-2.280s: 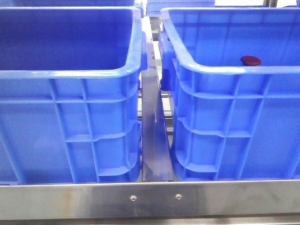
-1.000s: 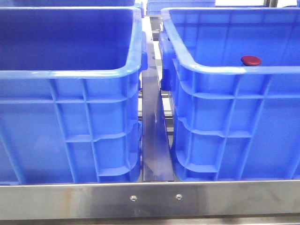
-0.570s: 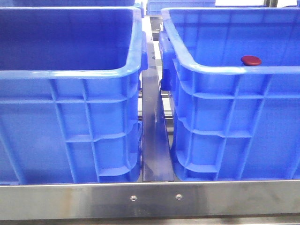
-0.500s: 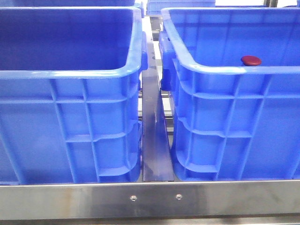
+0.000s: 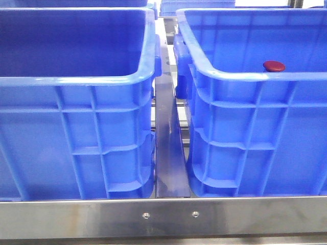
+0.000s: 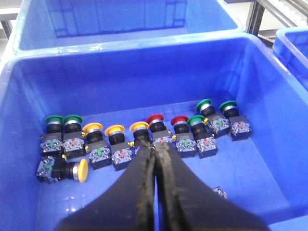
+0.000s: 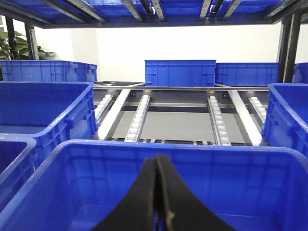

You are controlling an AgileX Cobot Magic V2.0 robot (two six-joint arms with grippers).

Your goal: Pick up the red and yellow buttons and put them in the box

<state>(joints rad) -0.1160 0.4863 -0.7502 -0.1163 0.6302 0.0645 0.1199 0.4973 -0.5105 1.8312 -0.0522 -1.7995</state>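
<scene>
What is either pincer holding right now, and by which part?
Nothing. The left pincer and right pincer are both shut with nothing between their fingers.

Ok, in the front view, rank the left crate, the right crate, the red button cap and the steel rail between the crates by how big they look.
1. left crate and right crate: alike, both cut off by the frame, so no ranking between them.
2. steel rail between them.
3. red button cap, by far the smallest, only partly seen over the rim.
</scene>
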